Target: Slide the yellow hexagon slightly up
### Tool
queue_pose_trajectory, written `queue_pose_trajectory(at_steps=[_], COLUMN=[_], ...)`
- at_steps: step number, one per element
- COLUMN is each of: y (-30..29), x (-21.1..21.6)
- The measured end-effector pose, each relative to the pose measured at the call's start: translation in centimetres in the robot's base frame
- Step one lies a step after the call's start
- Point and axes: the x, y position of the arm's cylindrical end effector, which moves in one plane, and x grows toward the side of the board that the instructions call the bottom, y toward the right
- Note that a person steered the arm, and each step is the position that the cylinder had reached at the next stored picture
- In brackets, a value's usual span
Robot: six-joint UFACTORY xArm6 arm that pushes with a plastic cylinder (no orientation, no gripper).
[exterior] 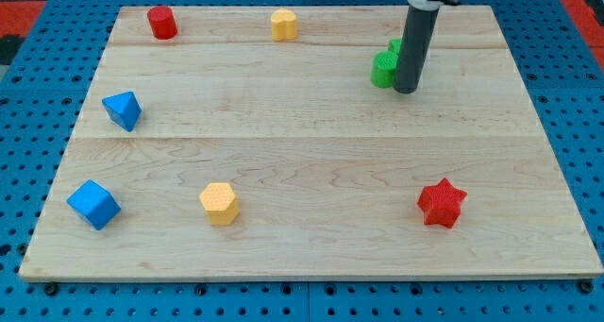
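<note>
The yellow hexagon (pixel 219 202) lies near the view's bottom, left of the middle of the wooden board (pixel 302 152). My tip (pixel 405 89) stands at the view's upper right, far from the hexagon, touching the right side of a green block (pixel 384 67) that the rod partly hides. A second yellow block (pixel 283 25), a heart shape, sits near the top edge.
A red cylinder (pixel 161 23) is at the top left. A blue triangular block (pixel 123 110) is at the left edge and a blue cube (pixel 93 204) at the bottom left. A red star (pixel 442 203) lies at the bottom right.
</note>
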Motion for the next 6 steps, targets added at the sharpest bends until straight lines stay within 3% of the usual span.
queue_pose_trajectory(at_steps=[3, 6], y=[-13.6, -14.0], x=[4.9, 5.1])
